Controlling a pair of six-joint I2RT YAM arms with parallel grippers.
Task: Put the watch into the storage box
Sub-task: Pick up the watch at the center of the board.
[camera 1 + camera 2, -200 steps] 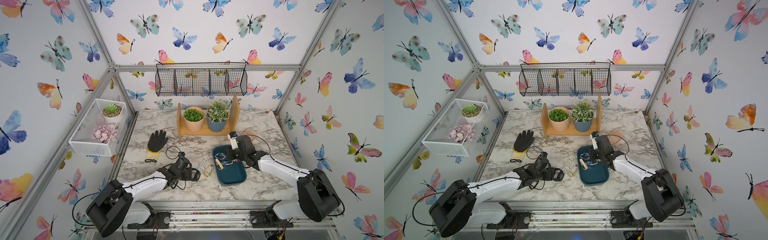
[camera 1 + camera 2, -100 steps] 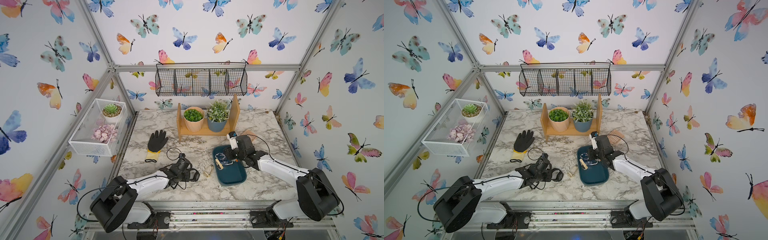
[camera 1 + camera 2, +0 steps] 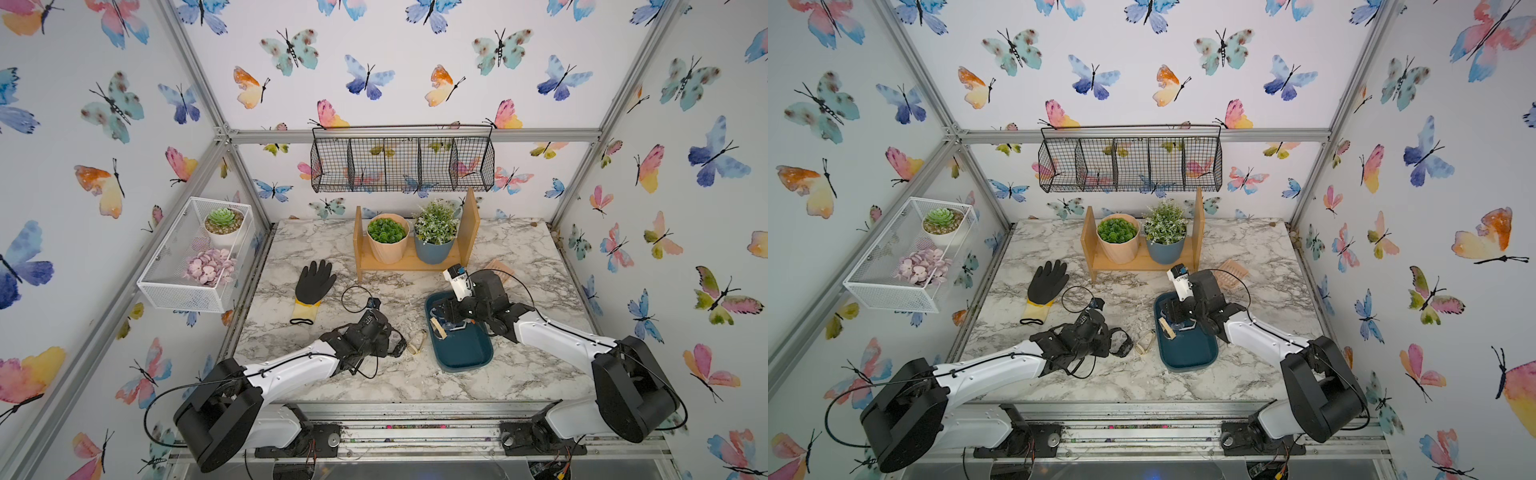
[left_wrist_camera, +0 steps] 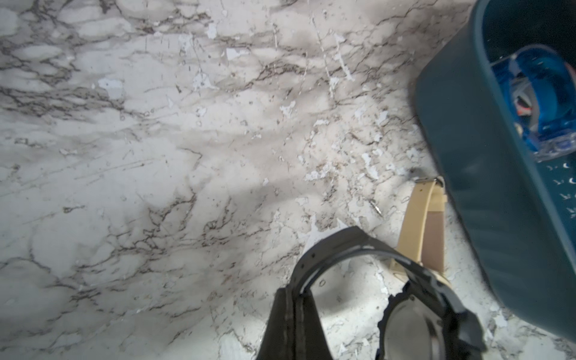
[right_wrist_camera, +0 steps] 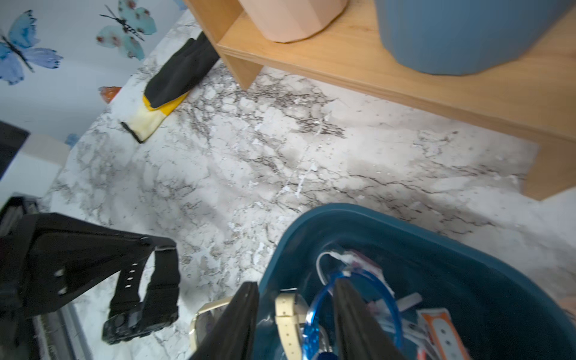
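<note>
Left wrist view: the black watch [image 4: 411, 327] is seen closest to the lens, its strap arched over the marble table [image 4: 156, 156], and a beige watch [image 4: 420, 224] is seen beyond it, just beside the outer wall of the storage box [image 4: 467, 156]. In both top views the left gripper [image 3: 384, 340] is found nearest the front edge, low over the table and clamped tight on the black watch's strap. The black watch is thus held outside the box, just beside its left wall; whether it touches the table cannot be told. Inside the box a clear blue watch [image 5: 314, 308] and a cream strap [image 5: 288, 314] are shown by the right wrist view. The right gripper [image 5: 296, 283] is placed over the box's far half with its jaws parted, one finger [image 5: 233, 318] by the wall and the other within, and neither watch is pinched. Farther back a black and yellow glove [image 3: 313, 286] is laid flat on the left. Behind it potted plants [image 3: 386, 237] are set on a wooden shelf [image 3: 409, 266], and a black wire basket [image 3: 403, 166] is hung on the rear wall
</note>
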